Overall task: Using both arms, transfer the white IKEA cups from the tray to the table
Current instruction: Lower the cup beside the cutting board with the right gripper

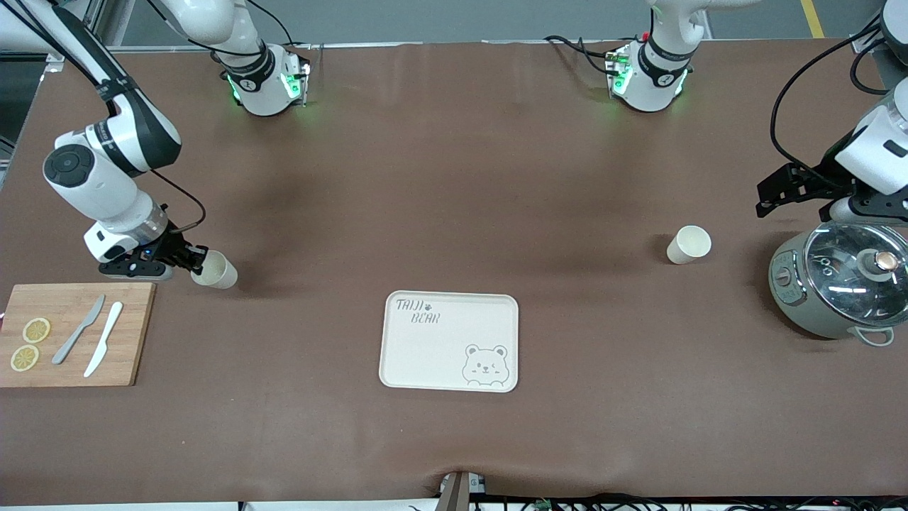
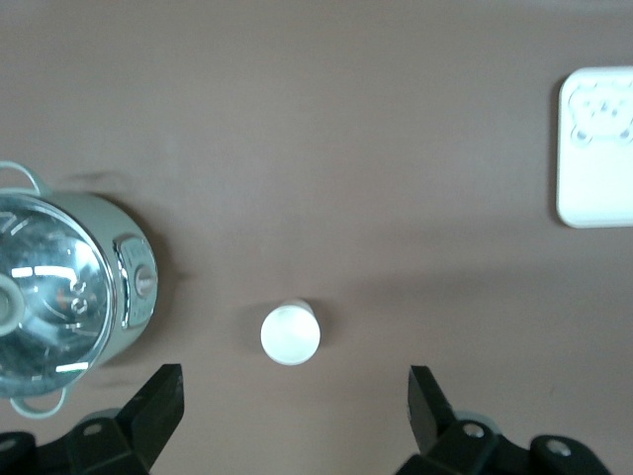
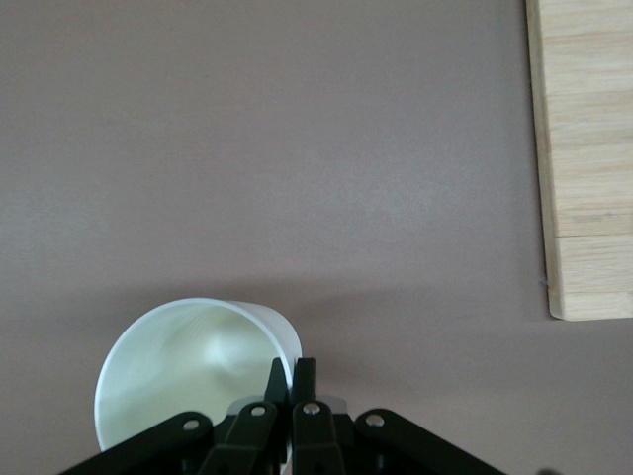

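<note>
Right gripper (image 1: pixel 193 261) low at the right arm's end of the tabletop (image 1: pixel 454 177), fingers (image 3: pixel 293 381) pinching the rim of one white cup (image 1: pixel 215 270), tilted, just farther from the front camera than the cutting board (image 1: pixel 74 333). Left gripper (image 2: pixel 295 411) up above the second cup (image 1: pixel 688 244), fingers spread wide, nothing held. Second cup on the tabletop beside the lidded pot (image 1: pixel 837 287), toward the left arm's end. Bear tray (image 1: pixel 450 341) mid-table, nearer the front camera than both cups. Two knives (image 1: pixel 91 338) and lemon slices (image 1: pixel 30 343) on the board.
</note>
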Tool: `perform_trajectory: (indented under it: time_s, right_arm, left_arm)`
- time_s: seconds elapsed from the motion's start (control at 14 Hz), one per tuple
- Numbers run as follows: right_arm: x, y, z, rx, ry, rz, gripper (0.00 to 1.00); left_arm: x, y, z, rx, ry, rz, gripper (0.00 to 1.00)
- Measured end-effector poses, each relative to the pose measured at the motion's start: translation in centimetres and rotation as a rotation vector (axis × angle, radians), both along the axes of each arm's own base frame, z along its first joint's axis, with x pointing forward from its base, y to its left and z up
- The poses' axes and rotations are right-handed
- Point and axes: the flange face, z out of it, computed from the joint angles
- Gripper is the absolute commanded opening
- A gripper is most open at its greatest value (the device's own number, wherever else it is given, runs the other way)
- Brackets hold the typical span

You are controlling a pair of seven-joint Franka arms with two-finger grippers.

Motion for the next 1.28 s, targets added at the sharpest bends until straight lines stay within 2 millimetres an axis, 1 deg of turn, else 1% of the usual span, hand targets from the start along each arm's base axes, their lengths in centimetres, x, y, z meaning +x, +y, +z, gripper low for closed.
perform_trajectory:
  time_s: [0.21,0.43,0.57,0.71,0.85,1.0,1.28]
  right_arm:
    - [-0.1,0.9,-1.0,-0.015,-0.009,-0.014,0.0]
    - [-0.2,1.9,-1.7,-0.019,-0.003,-0.023,0.0]
    - [-0.2,2.0,-1.7,-0.009,-0.014,-0.023,0.0]
    - [-0.3,1.6,-2.0,-0.01,-0.018,-0.023,0.0]
    - [-0.3,1.1,-2.6,-0.009,-0.028,-0.02,0.0]
    - [-0.4,0.9,-3.5,-0.004,-0.03,-0.02,0.0]
    - [-0.5,2.0,-4.2,-0.018,-0.045,-0.02,0.0]
  left_arm:
    - [0.4,1.3,-0.6,0.001,0.046,-0.02,1.0]
    - [0.8,1.6,-1.2,-0.006,0.063,-0.017,1.0]
    - [0.9,1.6,-1.4,-0.007,0.069,-0.015,1.0]
    - [1.0,1.8,-1.5,-0.007,0.072,-0.012,1.0]
    - [1.0,2.0,-1.5,-0.007,0.073,-0.009,1.0]
    - [1.0,2.1,-1.5,-0.007,0.073,-0.007,1.0]
    - [1.1,2.3,-1.5,-0.007,0.073,-0.003,1.0]
